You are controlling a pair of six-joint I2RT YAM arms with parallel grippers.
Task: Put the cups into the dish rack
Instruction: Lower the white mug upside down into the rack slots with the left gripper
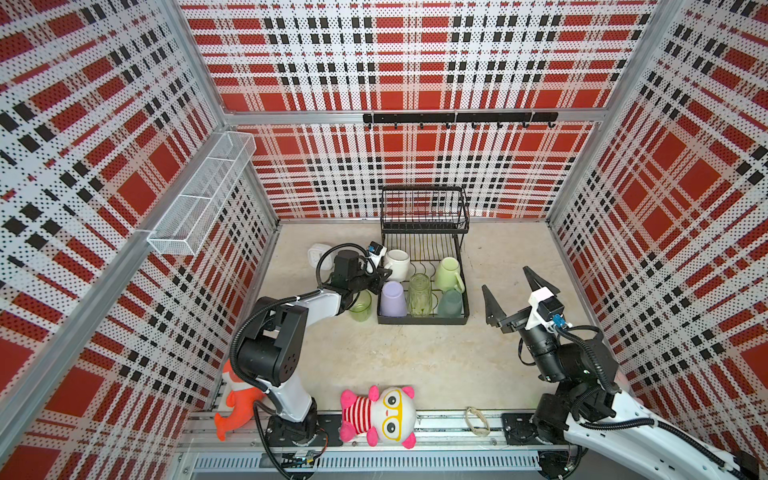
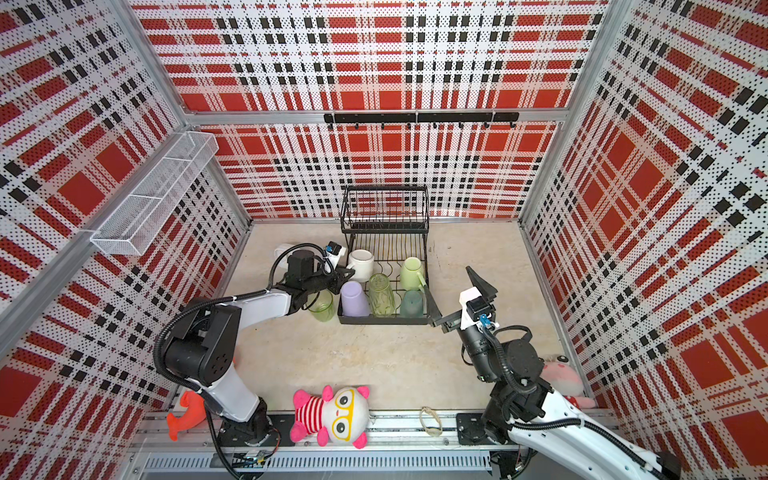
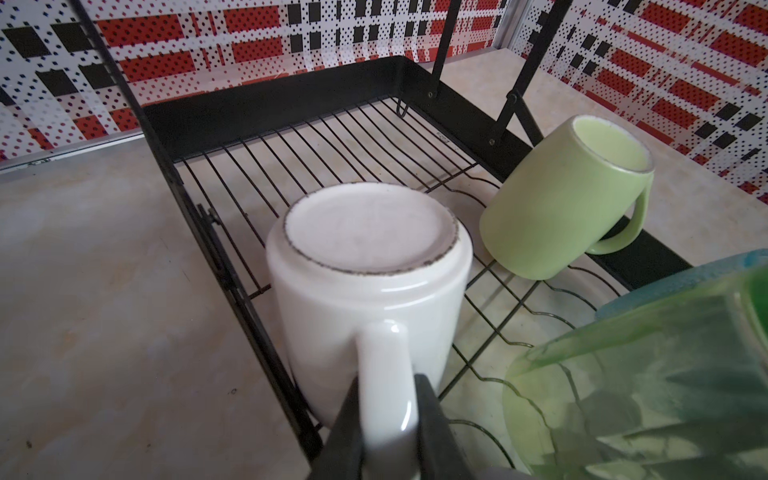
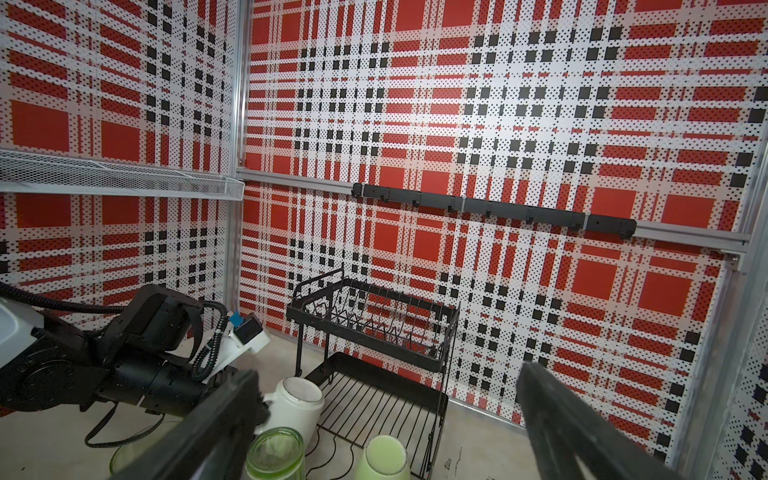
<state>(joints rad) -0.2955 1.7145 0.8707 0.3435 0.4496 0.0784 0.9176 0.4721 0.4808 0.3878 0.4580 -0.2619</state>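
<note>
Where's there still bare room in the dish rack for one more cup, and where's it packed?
Bare wires remain at the back of the lower tier, behind the white mug and pale green mug, under the upper basket, which looks empty too. The front row is crowded: lavender tumbler, green tumbler and teal cup side by side.

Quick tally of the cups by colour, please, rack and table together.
Clear green tumblers: 2
Lavender tumbler: 1
White mug: 1
Pale green mug: 1
Teal cup: 1
Total: 6
</note>
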